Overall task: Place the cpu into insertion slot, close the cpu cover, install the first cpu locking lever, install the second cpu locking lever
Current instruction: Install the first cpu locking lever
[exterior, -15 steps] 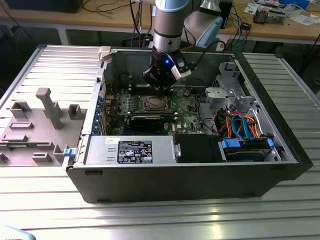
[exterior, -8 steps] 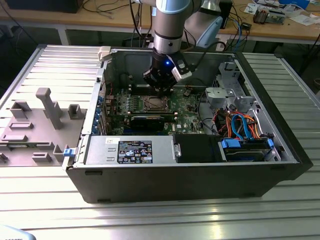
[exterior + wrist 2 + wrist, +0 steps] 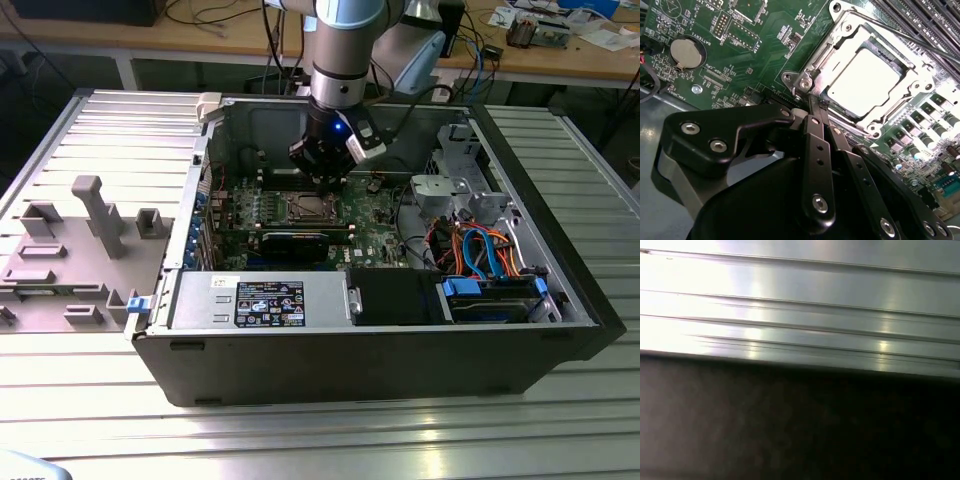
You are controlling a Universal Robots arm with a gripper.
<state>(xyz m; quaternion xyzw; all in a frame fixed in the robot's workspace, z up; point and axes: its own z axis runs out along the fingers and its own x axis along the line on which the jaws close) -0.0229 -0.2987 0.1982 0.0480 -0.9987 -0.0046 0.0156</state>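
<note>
**benchrat:** Gripper update from our rig: in the second wrist view we see the fingers pressed together into one narrow tip with nothing pinched between them, sitting just beside a corner of the insertion slot. We figure a thin closed tip is the point here, since it can poke at the thin wire lever stuff around the socket without snagging the board.

**solderfox:** And the cpu? Where do we stand on that?

**benchrat:** It's lying flat in the slot already, bright metal top facing up, and the cpu cover frame looks folded down around it, so we read the first two steps as done. One lever rod runs along the far edge of the socket; we can't tell if it's hooked.

**solderfox:** Makes sense. In the exterior view the arm hangs straight down into the open computer case, right over the socket, so we get a vertical approach between the other parts.
</note>
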